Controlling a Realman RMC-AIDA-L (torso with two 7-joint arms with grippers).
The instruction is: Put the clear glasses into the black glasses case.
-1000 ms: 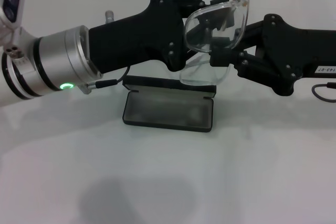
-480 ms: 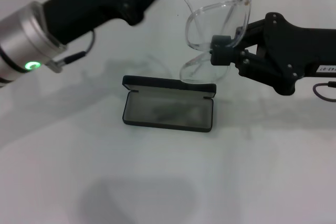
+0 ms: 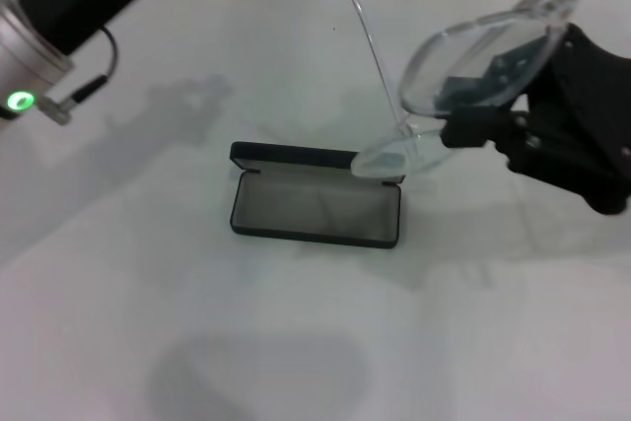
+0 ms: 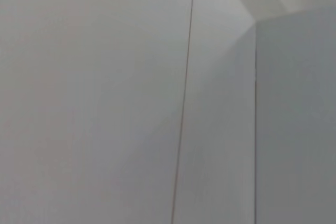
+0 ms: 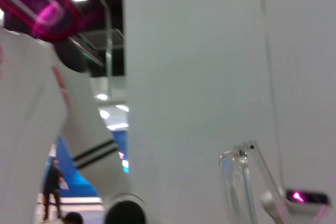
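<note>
Above the open black glasses case (image 3: 315, 207) on the worktop (image 3: 296, 342), the right end effector (image 3: 471, 125) grips the clear glasses (image 3: 463, 76) tilted, presumably for lowering into the grey lining.

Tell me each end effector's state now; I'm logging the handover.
Left end effector: out of view, arm at the far left.
Right end effector: shut on the clear glasses, above the open black glasses case.

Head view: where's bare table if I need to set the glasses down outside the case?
Bare table lies in front of the open black glasses case and to its left, under the raised left arm. The crowded spot is the case's right end, where the right gripper holds the clear glasses above it.
</note>
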